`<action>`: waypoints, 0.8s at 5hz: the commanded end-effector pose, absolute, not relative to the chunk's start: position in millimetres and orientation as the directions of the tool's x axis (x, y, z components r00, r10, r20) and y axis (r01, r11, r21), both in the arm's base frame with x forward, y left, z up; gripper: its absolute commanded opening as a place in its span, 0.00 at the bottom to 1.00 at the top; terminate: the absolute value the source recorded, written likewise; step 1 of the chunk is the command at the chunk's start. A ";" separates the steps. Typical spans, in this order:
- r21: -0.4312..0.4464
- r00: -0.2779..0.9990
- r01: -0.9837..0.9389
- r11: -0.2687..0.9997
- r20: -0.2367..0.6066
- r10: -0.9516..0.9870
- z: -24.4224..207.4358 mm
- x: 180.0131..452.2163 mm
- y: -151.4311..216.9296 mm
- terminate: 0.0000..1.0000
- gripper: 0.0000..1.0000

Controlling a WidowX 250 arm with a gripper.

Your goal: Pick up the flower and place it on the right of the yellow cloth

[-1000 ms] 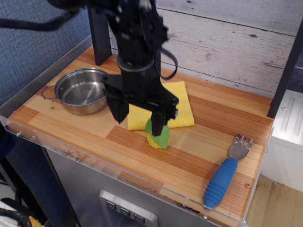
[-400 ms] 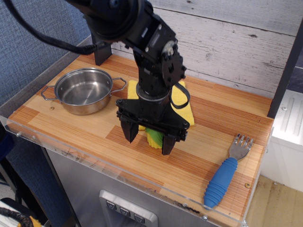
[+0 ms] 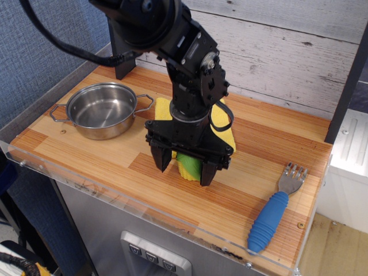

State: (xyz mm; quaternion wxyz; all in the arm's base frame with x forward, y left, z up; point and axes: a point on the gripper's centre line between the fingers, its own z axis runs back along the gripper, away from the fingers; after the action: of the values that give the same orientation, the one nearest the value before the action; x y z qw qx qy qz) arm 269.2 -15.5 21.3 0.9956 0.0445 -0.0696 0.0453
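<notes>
Your gripper (image 3: 186,168) straddles the flower (image 3: 188,165), jaws spread, one finger at its 9 o'clock, one at 3. Yellow cloth (image 3: 221,131) lies at 12.

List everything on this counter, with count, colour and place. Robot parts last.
flower: one, green top over yellow base, near the front middle of the counter, just in front of the cloth, between the claw's fingers.
yellow cloth: one, bright yellow, flat at the middle of the counter, largely hidden behind the arm.
steel pot: one, silver, two handles, left side of the counter, nothing visible inside.
fork: one, blue ribbed handle with metal tines, lying at the front right.
counter: one, striped wood with a clear front edge strip.
arm: one, black, reaching down from the upper left.
claw: one, black, fingers spread either side of the flower, apparently not closed on it.
</notes>
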 end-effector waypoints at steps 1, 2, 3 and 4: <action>0.079 0.974 -0.115 0.990 0.205 0.097 38.4 268.5 -15.0 0.00 0.00; 0.077 0.975 -0.112 0.991 0.200 0.095 37.0 262.4 -17.7 0.00 0.00; 0.069 0.976 -0.095 0.993 0.203 0.080 43.2 259.7 -22.4 0.00 0.00; 0.053 0.970 -0.089 0.995 0.233 0.074 67.2 258.3 -26.2 0.00 0.00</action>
State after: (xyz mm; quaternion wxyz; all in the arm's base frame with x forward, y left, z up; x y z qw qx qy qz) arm 254.1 -24.1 57.8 0.9939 0.0364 -0.0942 0.0438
